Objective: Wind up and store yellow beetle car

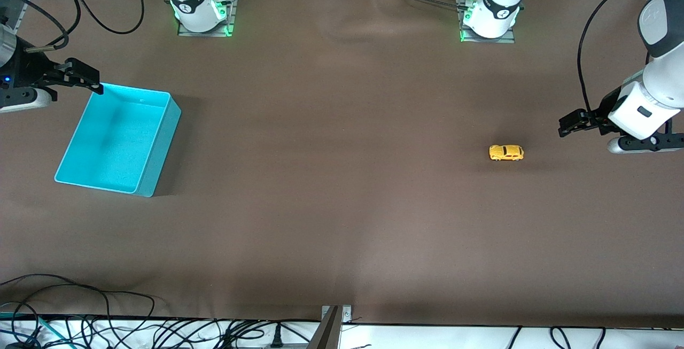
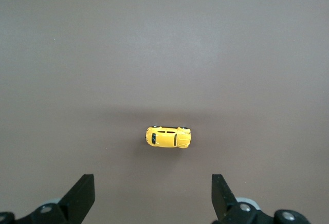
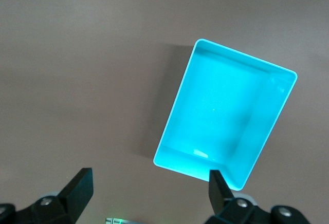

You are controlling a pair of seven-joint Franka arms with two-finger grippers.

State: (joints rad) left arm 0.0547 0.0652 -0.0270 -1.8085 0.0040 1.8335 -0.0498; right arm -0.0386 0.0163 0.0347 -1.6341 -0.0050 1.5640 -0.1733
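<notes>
The yellow beetle car (image 1: 506, 152) stands on its wheels on the brown table toward the left arm's end; it also shows in the left wrist view as a small yellow car (image 2: 168, 137). My left gripper (image 1: 567, 124) hangs in the air beside the car, at the table's edge, open and holding nothing (image 2: 152, 196). A cyan bin (image 1: 118, 138) sits at the right arm's end, with nothing inside it (image 3: 226, 118). My right gripper (image 1: 85, 78) hovers open over the bin's corner nearest the bases, its jaws apart (image 3: 149, 190).
Both arm bases (image 1: 200, 4) (image 1: 491, 9) stand on the table edge farthest from the front camera. Black cables (image 1: 107, 322) lie along the nearest edge, next to a metal bracket (image 1: 334, 325). Brown table surface stretches between the bin and the car.
</notes>
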